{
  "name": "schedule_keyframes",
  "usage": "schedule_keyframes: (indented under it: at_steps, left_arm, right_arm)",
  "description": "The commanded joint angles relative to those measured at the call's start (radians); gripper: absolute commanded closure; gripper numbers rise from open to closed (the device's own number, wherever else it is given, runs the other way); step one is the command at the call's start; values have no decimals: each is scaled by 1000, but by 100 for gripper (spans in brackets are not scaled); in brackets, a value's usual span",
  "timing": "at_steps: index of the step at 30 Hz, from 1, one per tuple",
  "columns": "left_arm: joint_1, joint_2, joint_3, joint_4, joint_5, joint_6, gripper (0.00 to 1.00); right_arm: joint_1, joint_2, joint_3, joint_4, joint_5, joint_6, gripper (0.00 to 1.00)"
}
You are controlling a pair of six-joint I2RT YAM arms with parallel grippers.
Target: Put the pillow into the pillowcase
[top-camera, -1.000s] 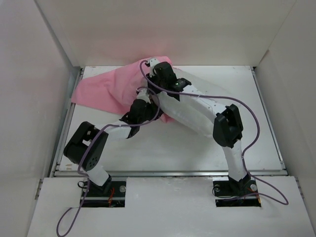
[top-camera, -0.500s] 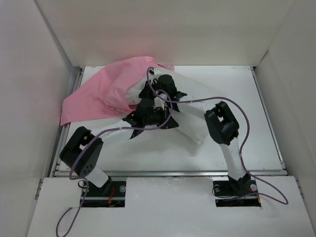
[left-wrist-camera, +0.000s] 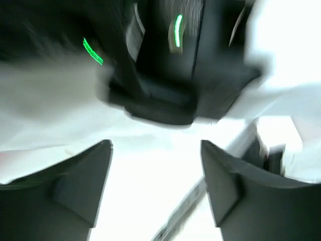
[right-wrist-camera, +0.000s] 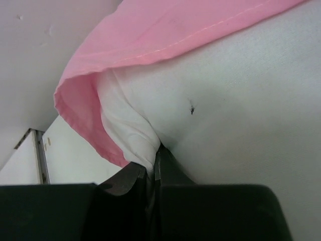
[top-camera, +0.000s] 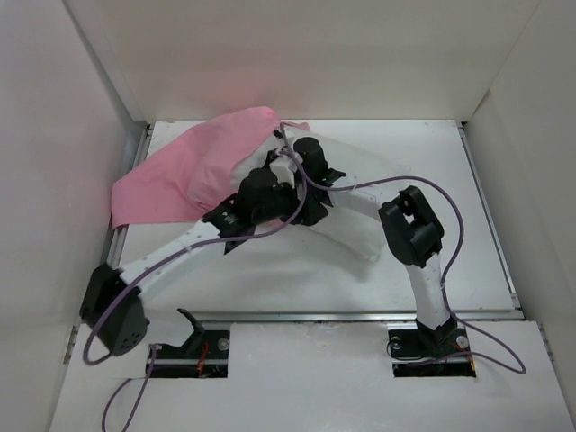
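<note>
Two arms of mine reach out from the near edge of the table and meet over its middle. My left gripper comes first. Its fingers are spread wide with nothing between them. Its own camera is blurry and mostly shows the dark body of my right arm, very close, with green lights on it.

Just past it, my right gripper is pinched tight on a fold of the white pillow. Only the right wrist camera shows that pinch. From above, my arms hide it.

The pillow lies slanted, with its long side running from near right to far left. Its near-right end is bare. Its far-left end is tucked under the pink pillowcase, and the hem crosses the pillow just beside my right fingers.

Most of the pillowcase lies floppy, far left of both hands, by the left wall. So I think the pillow must go far left, along its own long side. My left hand is free and near the hem, so I think it should grab the hem.
</note>
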Motion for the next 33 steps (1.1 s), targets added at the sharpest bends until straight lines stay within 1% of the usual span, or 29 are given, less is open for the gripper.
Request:
schedule_keyframes:
  at_steps: [1,2,3,5,6,7,9,10,12,14,16,17,19,24,26,28,29,30,31,33]
  left_arm:
    - [18,-190,152,-161,-441,-54,28]
    - [46,-226,162,-247,-515,-89,26]
    - [57,-240,162,-284,-663,-118,24]
    - [87,-250,188,-341,-761,-170,24]
    - [127,-241,197,-393,-807,-184,27]
    - [149,-227,206,-416,-818,-184,29]
    - [199,-163,229,-448,-809,-184,29]
    - [212,-138,244,-448,-771,-146,29]
    - [221,-90,260,-448,-745,-109,29]
    - [230,-20,281,-439,-731,-37,29]
    - [230,51,335,-470,-741,-11,29]
    - [230,71,344,-499,-796,-11,29]
    - [241,108,376,-530,-818,-11,29]
    - [250,174,421,-589,-921,-58,40]
    - [250,187,453,-600,-932,-58,48]
    - [250,197,462,-634,-976,-75,48]
    - [250,197,476,-634,-996,-84,51]
    - [261,207,476,-634,-996,-84,57]
    - [261,208,476,-625,-996,-45,59]
    - [261,241,485,-616,-970,-12,65]
  right_arm:
    - [5,-110,-39,-39,24,-54,92]
    - [5,-121,-39,-48,36,-76,92]
    - [5,-133,-49,-64,36,-85,92]
    - [5,-133,-59,-73,46,-96,94]
    - [5,-133,-59,-84,46,-96,95]
    - [5,-142,-69,-84,59,-96,95]
    - [5,-153,-79,-84,82,-96,95]
    - [5,-153,-88,-84,101,-105,95]
    - [5,-162,-88,-94,113,-105,96]
    - [5,-162,-88,-94,124,-114,96]
    - [5,-162,-88,-105,133,-114,96]
    - [5,-173,-88,-105,142,-114,96]
    - [5,-173,-88,-105,155,-114,96]
    - [5,-173,-88,-114,155,-114,96]
    - [5,-173,-88,-114,155,-114,96]
    - [5,-173,-88,-124,164,-114,96]
    - [5,-173,-88,-124,164,-114,96]
    - [5,-173,-88,-124,164,-114,96]
    - [5,-173,-88,-124,164,-114,96]
    - [5,-173,-88,-124,164,-114,97]
